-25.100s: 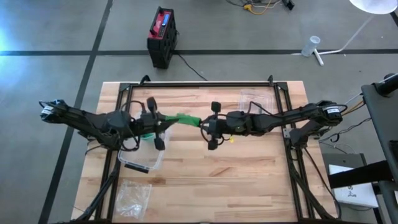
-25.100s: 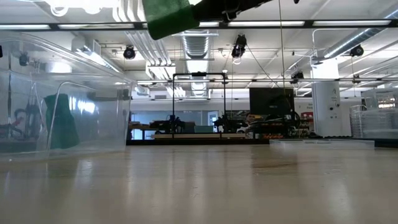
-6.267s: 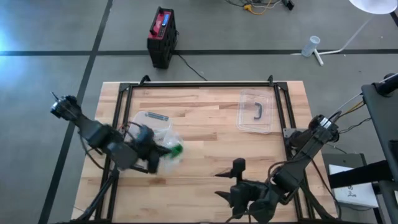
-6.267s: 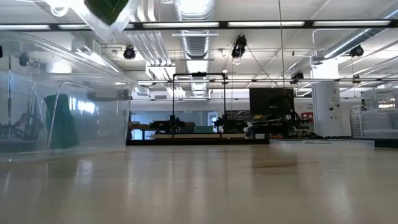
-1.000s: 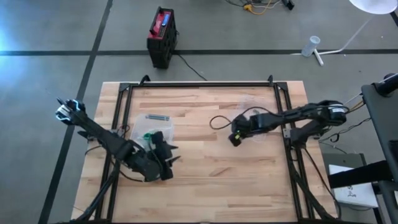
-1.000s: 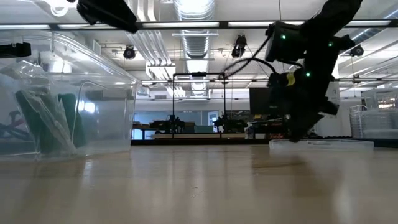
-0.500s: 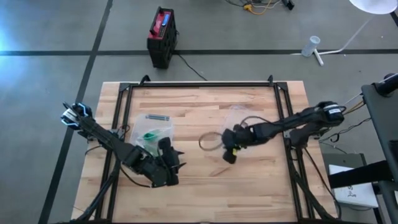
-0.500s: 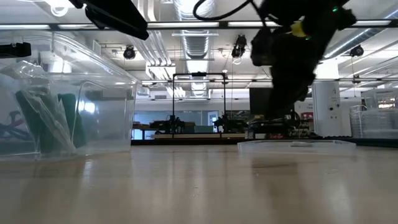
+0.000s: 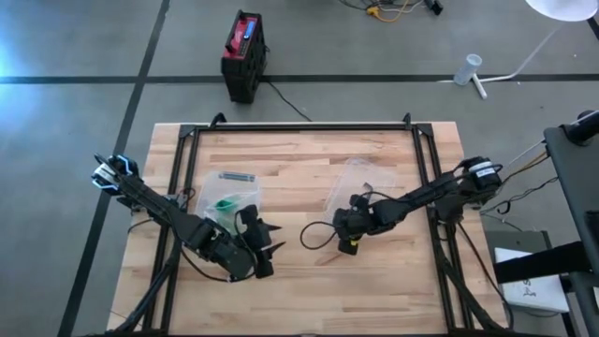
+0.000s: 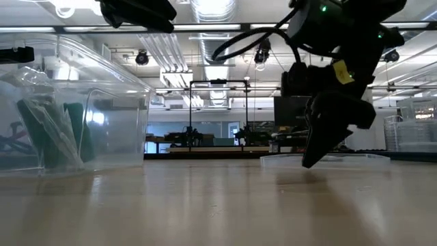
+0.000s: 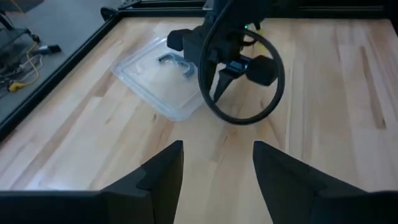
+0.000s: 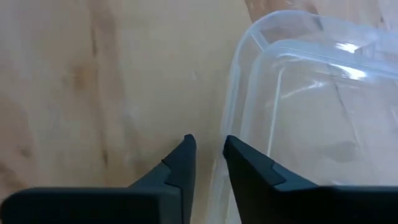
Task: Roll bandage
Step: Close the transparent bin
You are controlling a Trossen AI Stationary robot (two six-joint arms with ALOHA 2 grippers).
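High view: I see the green bandage in the clear container at table left, left gripper just beside it, right gripper mid-table at the clear lid. Left wrist: fingers well apart, empty. Right wrist: fingers slightly parted at the lid's rim, gripping nothing.
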